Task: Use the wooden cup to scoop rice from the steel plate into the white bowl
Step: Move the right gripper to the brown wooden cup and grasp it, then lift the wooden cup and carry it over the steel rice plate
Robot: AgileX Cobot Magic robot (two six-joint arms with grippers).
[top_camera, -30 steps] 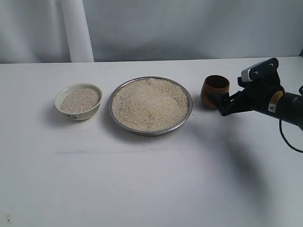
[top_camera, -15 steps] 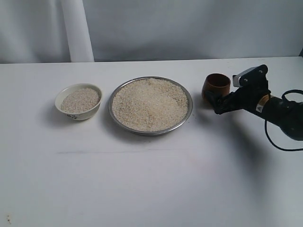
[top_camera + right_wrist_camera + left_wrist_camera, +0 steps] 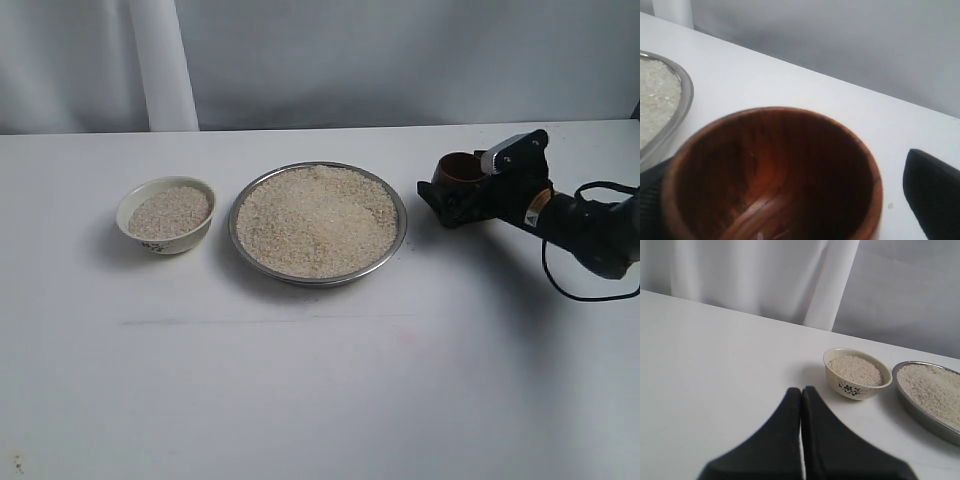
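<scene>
Since a second ago, my right gripper (image 3: 445, 190) has slid forward; its wide-open jaws now straddle the wooden cup (image 3: 460, 168), which stands just beside the steel plate (image 3: 318, 282) of rice (image 3: 315, 220). Grasping is the step in hand: next, I judge, the jaws must close on the cup. Only the right wrist view shows both fingers (image 3: 935, 195) flanking it; the left wrist view shows my left gripper (image 3: 801, 405) pinched shut, facing the white bowl (image 3: 856, 386).

Reddish-brown wooden cup (image 3: 770, 170), grey steel plate (image 3: 920, 414), off-white rice (image 3: 318, 220), white bowl (image 3: 855, 388) with dark flower motif
</scene>
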